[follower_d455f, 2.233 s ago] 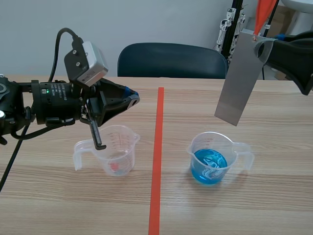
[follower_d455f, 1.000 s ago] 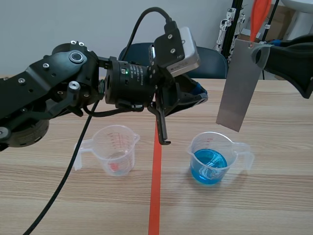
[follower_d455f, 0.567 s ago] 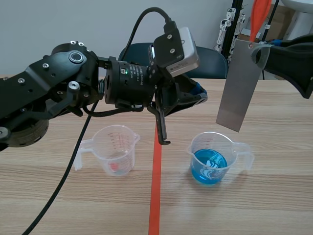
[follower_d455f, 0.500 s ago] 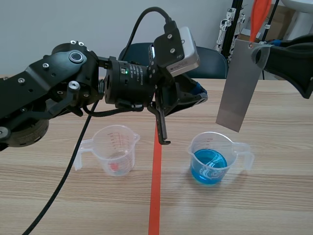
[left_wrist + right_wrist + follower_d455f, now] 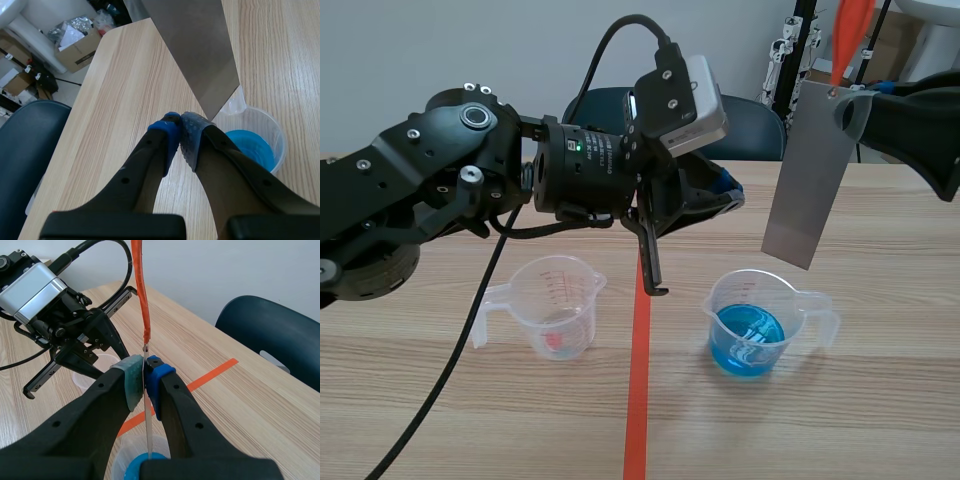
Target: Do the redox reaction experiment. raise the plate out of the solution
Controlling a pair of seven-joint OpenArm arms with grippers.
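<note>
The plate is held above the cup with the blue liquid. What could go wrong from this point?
1. The right gripper pinches the plate only at its top edge; it might slip and fall into the beaker of blue solution, splashing it.
2. The left gripper, shut, hangs close to the plate's lower corner; a small move could knock the plate or the beaker.

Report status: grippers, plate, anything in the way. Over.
Right gripper shut on plate. Plate hangs above beaker, clear of blue solution. Left gripper shut, empty, near plate; nothing else in the way.
</note>
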